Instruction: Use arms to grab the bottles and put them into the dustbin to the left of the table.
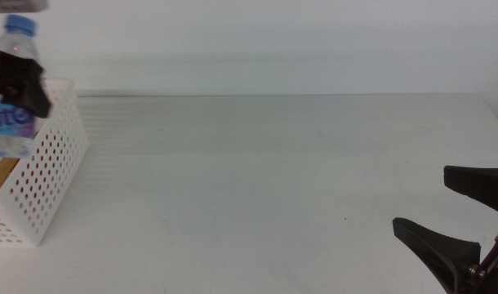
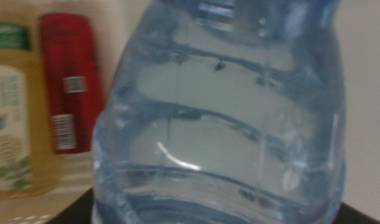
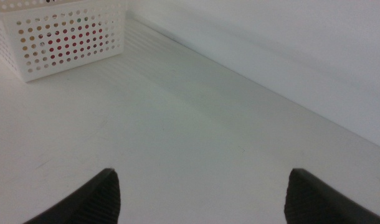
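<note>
Water bottle [image 1: 15, 86] clamped in left end effector [image 1: 20, 82] over dustbin [image 1: 49, 163]; right end effector [image 1: 469, 216] apart.

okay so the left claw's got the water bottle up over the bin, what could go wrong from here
The left claw holds the water bottle above the dustbin's near rim, so a release now might clip the wall and tip out. The red can and yellow bottle already lie inside; it could bounce off them. The right claw waits open.

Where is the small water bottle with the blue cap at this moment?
In the middle view the water bottle is at the far left, held by the left gripper above the white dustbin.
</note>
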